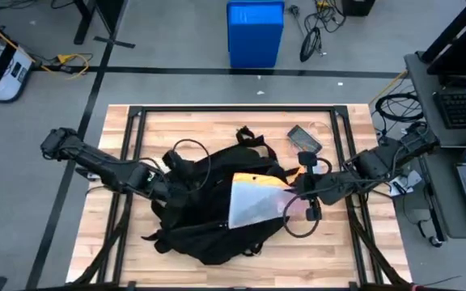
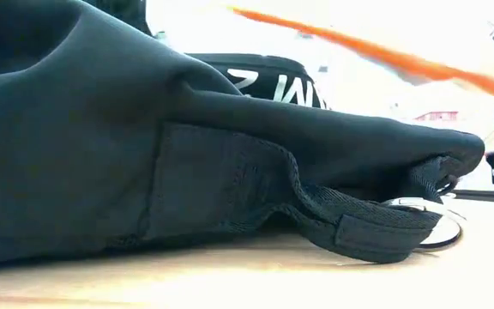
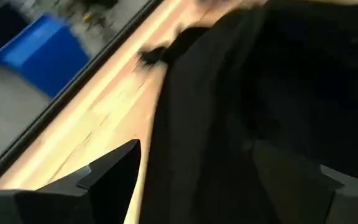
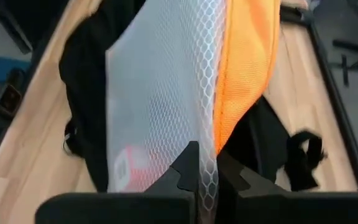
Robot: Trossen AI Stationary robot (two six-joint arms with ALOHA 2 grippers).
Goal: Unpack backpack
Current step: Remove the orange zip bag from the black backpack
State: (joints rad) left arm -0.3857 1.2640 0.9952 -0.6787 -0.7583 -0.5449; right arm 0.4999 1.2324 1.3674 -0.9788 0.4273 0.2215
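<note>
Lying mid-table [image 1: 120, 121]: backpack [image 1: 201, 218], soft, limp, likely sagging; best taken by strap or handle. Right gripper [image 4: 207, 171] pinching mesh pouch [image 1: 253, 200] over it. Left gripper [image 3: 229, 186] spread open against fabric.

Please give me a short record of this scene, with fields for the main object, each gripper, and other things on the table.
main object: backpack, black, lying mid-table
item coming out: mesh pouch, white with orange edge, over the backpack
right gripper: shut on the mesh pouch's edge
left gripper: open, fingers straddling the backpack's fabric on its left side
other: small dark device on the table, beyond the backpack
</note>
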